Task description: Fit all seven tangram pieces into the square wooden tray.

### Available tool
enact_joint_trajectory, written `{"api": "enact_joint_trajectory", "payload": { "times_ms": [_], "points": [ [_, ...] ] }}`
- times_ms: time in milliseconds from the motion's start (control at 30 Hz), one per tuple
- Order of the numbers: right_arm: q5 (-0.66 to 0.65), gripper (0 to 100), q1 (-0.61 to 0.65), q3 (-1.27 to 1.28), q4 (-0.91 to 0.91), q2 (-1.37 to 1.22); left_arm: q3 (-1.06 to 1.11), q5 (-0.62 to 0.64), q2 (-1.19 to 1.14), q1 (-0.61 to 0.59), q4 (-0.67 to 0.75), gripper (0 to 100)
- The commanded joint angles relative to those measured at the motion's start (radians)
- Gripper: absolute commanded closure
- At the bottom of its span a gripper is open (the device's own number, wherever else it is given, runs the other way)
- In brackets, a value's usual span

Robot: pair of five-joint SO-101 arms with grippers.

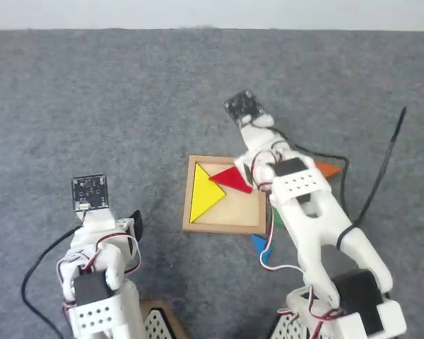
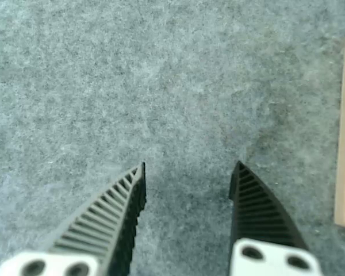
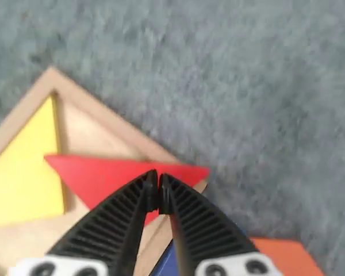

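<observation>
The fingers of the right gripper (image 3: 158, 175) are held shut and empty at the red triangle (image 3: 98, 172), which is skewed over the rim of the wooden tray (image 1: 226, 227), seemingly so it can be nudged in; the left gripper (image 2: 190, 165) is parked wide open and empty.

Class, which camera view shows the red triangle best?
Right wrist view: the red triangle is close, one corner over the tray rim, partly behind the right tool. The high view shows it smaller, beside the right arm; the left wrist view faces carpet.
</observation>
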State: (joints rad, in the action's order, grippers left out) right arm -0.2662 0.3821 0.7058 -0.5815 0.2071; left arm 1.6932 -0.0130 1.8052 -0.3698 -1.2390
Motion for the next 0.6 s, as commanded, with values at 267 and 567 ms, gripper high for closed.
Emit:
{"api": "enact_joint_trajectory", "payload": {
  "times_ms": [267, 567],
  "points": [
    [0.044, 99.1, 0.005, -0.445, -0.097, -0.424, -0.01, -0.005, 0.018, -0.005, -0.005, 77],
    [0.044, 99.1, -0.064, -0.379, -0.12, -0.384, -0.01, -0.005, 0.018, -0.005, -0.005, 77]
  ]
}}
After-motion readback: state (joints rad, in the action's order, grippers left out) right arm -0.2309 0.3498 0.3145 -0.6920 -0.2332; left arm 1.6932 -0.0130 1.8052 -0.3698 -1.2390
